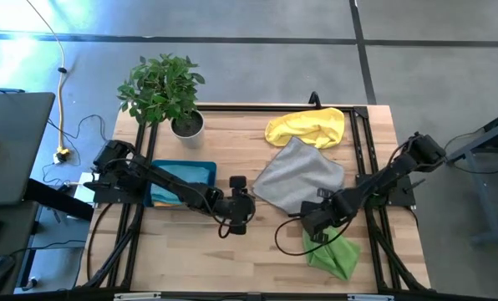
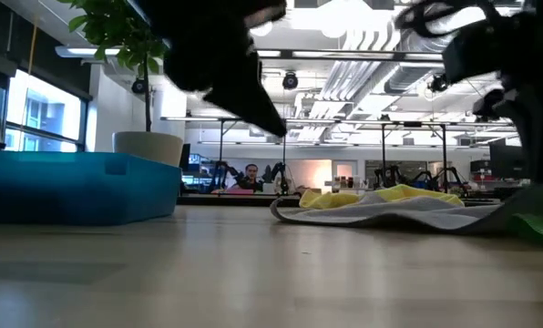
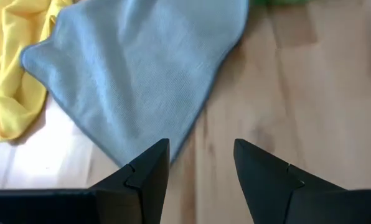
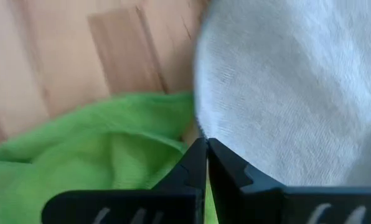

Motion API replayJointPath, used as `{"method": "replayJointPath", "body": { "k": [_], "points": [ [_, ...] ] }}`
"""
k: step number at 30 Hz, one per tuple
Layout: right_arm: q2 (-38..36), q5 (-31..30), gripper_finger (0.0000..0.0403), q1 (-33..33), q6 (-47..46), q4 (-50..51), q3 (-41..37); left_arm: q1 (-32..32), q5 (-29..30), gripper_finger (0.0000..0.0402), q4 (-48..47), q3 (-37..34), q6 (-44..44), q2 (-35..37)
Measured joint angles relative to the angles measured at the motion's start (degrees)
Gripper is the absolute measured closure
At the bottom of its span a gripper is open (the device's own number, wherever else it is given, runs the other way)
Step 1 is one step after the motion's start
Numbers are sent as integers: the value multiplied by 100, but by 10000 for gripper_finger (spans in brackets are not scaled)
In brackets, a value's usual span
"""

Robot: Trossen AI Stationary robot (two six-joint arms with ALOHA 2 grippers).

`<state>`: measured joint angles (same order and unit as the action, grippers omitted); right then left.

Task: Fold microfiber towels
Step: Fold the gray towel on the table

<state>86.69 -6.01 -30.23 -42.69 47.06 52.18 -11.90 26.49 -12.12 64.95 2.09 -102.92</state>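
A grey towel (image 1: 303,177) lies spread on the table right of centre, and its far corner overlaps a crumpled yellow towel (image 1: 307,127). A lime green towel (image 1: 332,252) lies bunched near the front right. My right gripper (image 1: 316,221) is shut at the grey towel's near edge, just above the green towel (image 4: 111,155). My left gripper (image 1: 239,206) is open and empty above bare wood, just left of the grey towel (image 3: 142,68). The other towels are in view. My right gripper pinches the grey towel's near edge (image 4: 201,127) between its two shut fingers, next to the green towel. The fingertips hide how many layers they have. The rest of the towel lies on the table (image 2: 390,214).
A blue tray (image 1: 182,182) stands at the left behind my left arm. A potted plant (image 1: 186,124) stands at the far left. Black frame rails run along the table's sides. Bare wood shows at the front centre (image 1: 232,259).
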Motion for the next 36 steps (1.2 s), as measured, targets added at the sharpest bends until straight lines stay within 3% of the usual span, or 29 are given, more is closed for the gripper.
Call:
{"method": "replayJointPath", "body": {
  "k": [7,14,17,23,32,36],
  "points": [
    [3,-327,402,-60,-344,7,-210,366,-438,232,95,-3,-1369,-515],
    [3,-533,402,-57,-341,-95,-210,827,-220,232,361,4,-2224,-914],
    [3,-550,402,-57,-339,-148,-210,1024,-271,232,314,1,-2349,-1008],
    [3,-550,402,-57,-337,-168,-210,1237,-1162,232,225,1,-2582,-1013],
    [3,-868,402,-55,-334,-222,-210,1318,-1333,234,182,15,-2506,-1046],
    [3,-880,402,-55,-255,-350,-210,1415,-1298,262,121,19,-2180,-1076]
  ]
}}
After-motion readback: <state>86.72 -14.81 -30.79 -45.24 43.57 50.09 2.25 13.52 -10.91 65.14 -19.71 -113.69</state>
